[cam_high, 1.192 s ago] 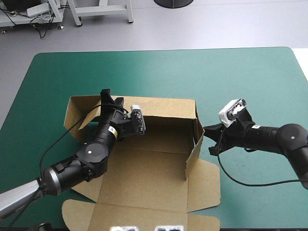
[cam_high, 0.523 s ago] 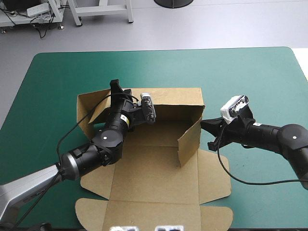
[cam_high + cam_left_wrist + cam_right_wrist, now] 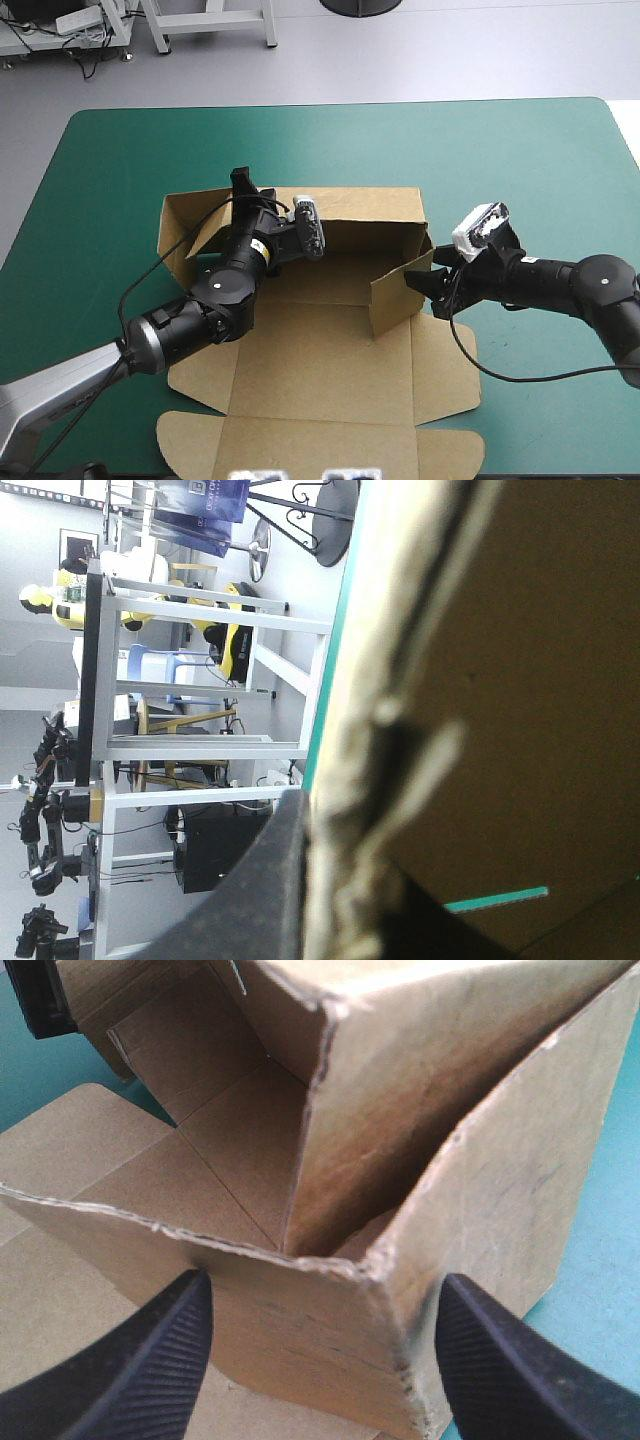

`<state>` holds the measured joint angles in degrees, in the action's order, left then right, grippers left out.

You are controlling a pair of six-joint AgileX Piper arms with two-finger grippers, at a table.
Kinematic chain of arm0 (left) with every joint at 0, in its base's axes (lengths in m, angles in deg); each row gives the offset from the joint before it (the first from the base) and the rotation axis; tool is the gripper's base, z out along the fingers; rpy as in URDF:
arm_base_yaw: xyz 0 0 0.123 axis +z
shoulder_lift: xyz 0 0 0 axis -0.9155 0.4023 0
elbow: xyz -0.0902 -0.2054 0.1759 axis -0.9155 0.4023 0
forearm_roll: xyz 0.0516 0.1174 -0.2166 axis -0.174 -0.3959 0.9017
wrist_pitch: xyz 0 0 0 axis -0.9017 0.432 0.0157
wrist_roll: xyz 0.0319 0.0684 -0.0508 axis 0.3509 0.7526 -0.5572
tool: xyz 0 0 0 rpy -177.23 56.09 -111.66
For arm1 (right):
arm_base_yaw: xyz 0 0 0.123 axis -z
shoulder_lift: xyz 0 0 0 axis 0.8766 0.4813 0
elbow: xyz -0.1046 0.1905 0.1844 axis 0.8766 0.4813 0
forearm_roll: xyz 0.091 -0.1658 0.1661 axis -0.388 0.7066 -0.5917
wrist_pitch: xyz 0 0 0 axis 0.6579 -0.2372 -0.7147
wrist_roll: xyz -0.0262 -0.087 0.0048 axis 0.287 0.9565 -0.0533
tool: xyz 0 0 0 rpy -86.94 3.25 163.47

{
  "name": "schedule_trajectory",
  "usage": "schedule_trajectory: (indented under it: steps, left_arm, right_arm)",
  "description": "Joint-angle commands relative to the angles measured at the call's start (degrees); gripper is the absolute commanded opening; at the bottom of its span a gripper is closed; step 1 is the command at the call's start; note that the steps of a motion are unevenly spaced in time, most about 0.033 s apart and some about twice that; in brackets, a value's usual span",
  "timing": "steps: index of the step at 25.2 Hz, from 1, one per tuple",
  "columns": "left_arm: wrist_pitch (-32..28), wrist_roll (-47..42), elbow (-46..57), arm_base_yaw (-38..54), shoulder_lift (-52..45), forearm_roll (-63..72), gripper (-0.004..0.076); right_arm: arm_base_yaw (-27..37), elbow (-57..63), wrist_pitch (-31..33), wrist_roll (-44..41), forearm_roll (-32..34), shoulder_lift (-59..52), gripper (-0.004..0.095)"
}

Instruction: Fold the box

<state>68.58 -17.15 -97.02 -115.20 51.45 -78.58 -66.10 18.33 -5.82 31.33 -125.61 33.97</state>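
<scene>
- Box (image 3: 320,350) location: about mid-table on the teal-green cover (image 3: 500,150), partly erected. The far wall (image 3: 360,205) and left wall (image 3: 190,225) are raised. The right wall (image 3: 395,295) stands turned inward over the floor panel. The lid (image 3: 320,445) lies flat toward the near edge.
- Left gripper (image 3: 242,188): positioned at the far-left corner and clamped on the far wall's upper edge, with the board sandwiched between the black fingers (image 3: 250,900). The left wrist view shows one finger plainly on the outer face; the board largely hides the other.
- Purpose of this hold, as judged: it keeps the far wall upright and anchors the box against sliding while the right side is worked.
- Right gripper (image 3: 432,285): spread wide and grasping nothing. In the right wrist view its fingers (image 3: 150,1360) straddle the right wall's folded corner.
- Purpose of this stance, as judged: parted fingers bracket the corner, so the wall can be gripped.
- Step in hand, as judged: raising and tucking the side walls. The right wall is not yet square.
- Caution: pressure on the corner may crease the board.
</scene>
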Motion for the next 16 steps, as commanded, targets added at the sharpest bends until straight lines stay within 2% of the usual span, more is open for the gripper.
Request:
schedule_trajectory:
  steps: [1, 4, 8, 12, 16]
  left_arm:
    - [-0.6, -0.7, -2.2, -0.2, -1.3, -1.5, 0.0008]
    - [0.8, 0.0, -2.2, -0.2, 0.4, -1.3, 0.0008]
    - [4.7, 0.3, -3.1, -0.3, 3.8, 1.8, 0.0008]
    - [5.6, 0.4, -9.8, -0.4, 6.8, 8.4, 0.0008]
    - [5.5, 2.5, -12.5, -2.1, 7.0, 8.2, 0.0008]
  right_arm:
    - [0.0, -1.2, 0.8, 0.7, -2.3, -0.4, 0.0608]
    - [0.0, -1.1, 0.8, 0.7, -2.6, 0.3, 0.0609]
    - [0.0, -1.1, -2.3, 1.0, -2.6, 0.4, 0.0609]
    - [0.0, -1.1, -3.7, 1.5, -2.6, 1.6, 0.0609]
    - [0.0, -1.3, -5.1, 6.2, -8.6, 4.3, 0.0609]
